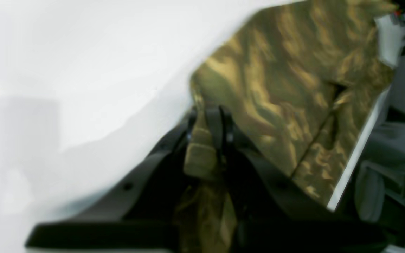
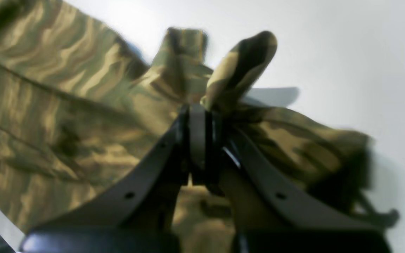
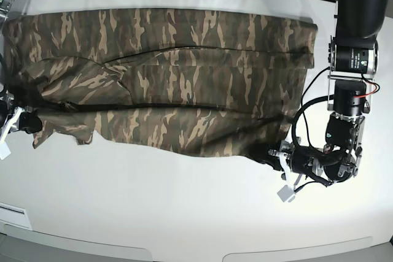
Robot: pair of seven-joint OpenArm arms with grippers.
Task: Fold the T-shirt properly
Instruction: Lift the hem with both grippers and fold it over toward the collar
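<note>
T-shirt (image 3: 178, 78) corners pinched in left end effector (image 1: 216, 119) and right end effector (image 2: 202, 116).

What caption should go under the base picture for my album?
Two black robot grippers, left and right, pinch opposite ends of a camouflage fabric T-shirt spread on a white table.

Left hand (image 1: 216, 130) clamped shut, raised; right hand (image 2: 202, 116) likewise.

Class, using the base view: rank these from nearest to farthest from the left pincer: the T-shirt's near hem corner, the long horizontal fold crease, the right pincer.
1. T-shirt near hem corner: pinched in the left pincer.
2. Fold crease: mid-shirt, toward the table's far edge.
3. Right pincer: at the opposite end of the shirt.
</note>
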